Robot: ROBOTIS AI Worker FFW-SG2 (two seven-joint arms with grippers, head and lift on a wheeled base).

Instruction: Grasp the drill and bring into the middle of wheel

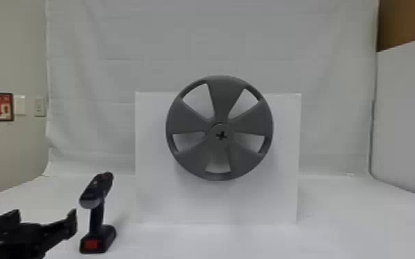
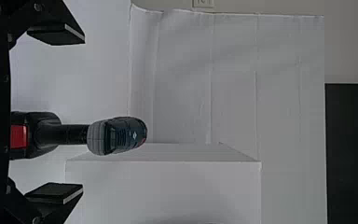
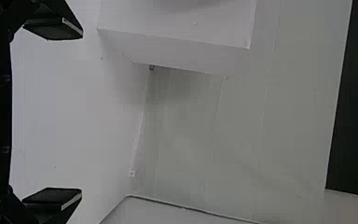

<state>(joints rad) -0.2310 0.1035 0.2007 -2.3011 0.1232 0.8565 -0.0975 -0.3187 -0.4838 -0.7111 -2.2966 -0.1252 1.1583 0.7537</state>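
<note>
- The left jaws stand wide apart, with nothing between their left pads; they are left of the wheel and nearer the robot, touching nothing.
- The right jaws are also spread wide and empty, their right pads apart on the near side of the wheel.
- The drill stands upright on the bench, lower than the wheel and to its left, just beside the left jaws but untouched.
- Its narrow upright handle looks like the place to grip, between the body and the wide battery base.
- It is probably fairly heavy, rigid and sturdy; the weight above and below the handle could make it swing or twist in a loose hold, so a firm, square grip suits it.
- The goal, the hub, is the wheel's middle, well apart from the drill.
</note>
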